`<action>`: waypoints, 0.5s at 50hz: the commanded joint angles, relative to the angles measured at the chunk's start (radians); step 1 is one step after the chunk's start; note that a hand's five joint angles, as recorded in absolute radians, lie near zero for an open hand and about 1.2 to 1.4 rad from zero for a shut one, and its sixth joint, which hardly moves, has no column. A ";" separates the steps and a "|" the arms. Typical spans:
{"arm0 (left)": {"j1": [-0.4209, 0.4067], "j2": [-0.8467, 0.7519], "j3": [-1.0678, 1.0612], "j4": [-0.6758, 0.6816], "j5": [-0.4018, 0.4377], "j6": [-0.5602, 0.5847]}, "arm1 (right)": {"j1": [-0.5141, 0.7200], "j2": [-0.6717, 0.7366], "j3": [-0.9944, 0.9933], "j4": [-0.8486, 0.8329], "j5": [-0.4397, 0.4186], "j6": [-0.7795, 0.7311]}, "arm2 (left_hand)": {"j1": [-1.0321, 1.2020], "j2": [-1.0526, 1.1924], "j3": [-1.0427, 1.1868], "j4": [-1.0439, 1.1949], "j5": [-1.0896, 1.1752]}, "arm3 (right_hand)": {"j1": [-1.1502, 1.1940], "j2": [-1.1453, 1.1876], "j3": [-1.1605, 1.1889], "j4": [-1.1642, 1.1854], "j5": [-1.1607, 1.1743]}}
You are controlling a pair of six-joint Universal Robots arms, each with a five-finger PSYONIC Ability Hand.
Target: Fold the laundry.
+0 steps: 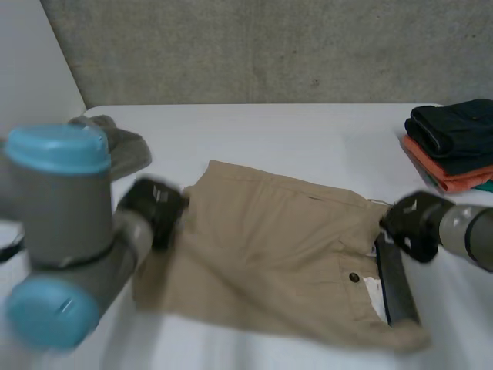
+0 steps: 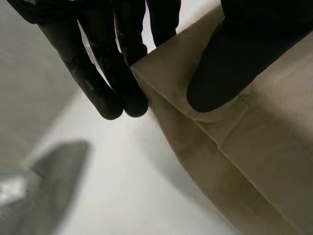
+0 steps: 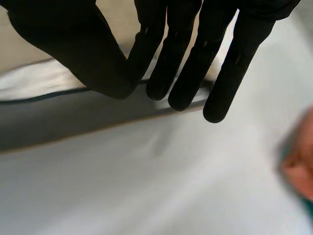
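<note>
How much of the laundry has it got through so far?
A folded stack sits at the table's far right, so some looks done. In hand: the tan shorts, spread out, with the left hand at one end and the right hand at the waistband. A grey garment behind the left arm is left.

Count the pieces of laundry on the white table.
5 visible: tan fabric shorts spread mid-table; crumpled grey garment far left; far right, a stack: dark folded garment, orange one beneath, teal edge lowest. Others may be hidden.
</note>
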 commanded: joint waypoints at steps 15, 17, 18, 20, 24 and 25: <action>-0.038 -0.435 0.546 0.069 -0.040 0.043 | 0.028 0.019 -0.044 -0.395 0.181 0.279 | 0.250 0.197 0.206 0.199 0.221 | -0.701 -0.798 -0.814 -0.823 -0.830; -0.043 -0.408 0.500 0.095 -0.033 0.045 | 0.024 -0.033 -0.059 -0.354 0.179 0.307 | 0.250 0.197 0.206 0.199 0.221 | -0.710 -0.807 -0.823 -0.832 -0.839; -0.043 -0.399 0.486 0.109 -0.029 0.046 | 0.022 -0.044 -0.067 -0.337 0.178 0.314 | 0.250 0.197 0.206 0.199 0.221 | -0.710 -0.807 -0.823 -0.832 -0.839; -0.040 -0.383 0.463 0.139 -0.023 0.052 | 0.022 -0.064 -0.085 -0.296 0.167 0.331 | 0.250 0.197 0.206 0.199 0.221 | -0.710 -0.807 -0.823 -0.832 -0.839; -0.034 -0.360 0.426 0.224 -0.016 0.081 | 0.030 -0.063 -0.160 -0.120 0.118 0.394 | 0.250 0.197 0.206 0.199 0.221 | -0.719 -0.816 -0.832 -0.841 -0.848; -0.031 -0.360 0.426 0.234 -0.014 0.089 | 0.031 -0.055 -0.172 -0.090 0.109 0.408 | 0.250 0.197 0.206 0.199 0.221 | -0.722 -0.819 -0.835 -0.844 -0.851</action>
